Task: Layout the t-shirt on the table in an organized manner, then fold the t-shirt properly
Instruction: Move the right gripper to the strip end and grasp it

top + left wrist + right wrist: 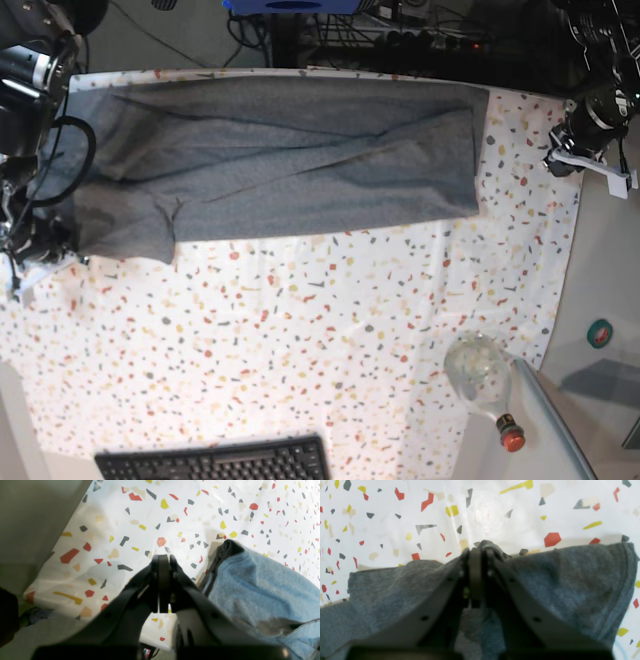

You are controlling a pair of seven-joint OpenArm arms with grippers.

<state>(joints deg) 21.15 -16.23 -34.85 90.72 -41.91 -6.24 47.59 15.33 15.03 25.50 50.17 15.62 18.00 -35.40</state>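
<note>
The grey t-shirt (290, 150) lies spread lengthwise along the far side of the speckled table (300, 340), with a sleeve hanging down at its left end. In the right wrist view my right gripper (480, 551) is shut on the t-shirt (570, 580); the cloth edge is bunched up at its fingertips. In the base view the right gripper (48, 248) sits at that left sleeve end. My left gripper (163, 558) is shut with nothing in it, just above the table (150, 517) and right of the t-shirt's edge (262, 587). The left gripper (572, 155) hangs beyond the shirt's right end.
A clear bottle (480, 375) with a red cap lies at the table's front right corner. A black keyboard (215, 462) sits at the front edge. A green tape roll (600, 333) rests on the plain side surface at right. Cables and equipment line the back.
</note>
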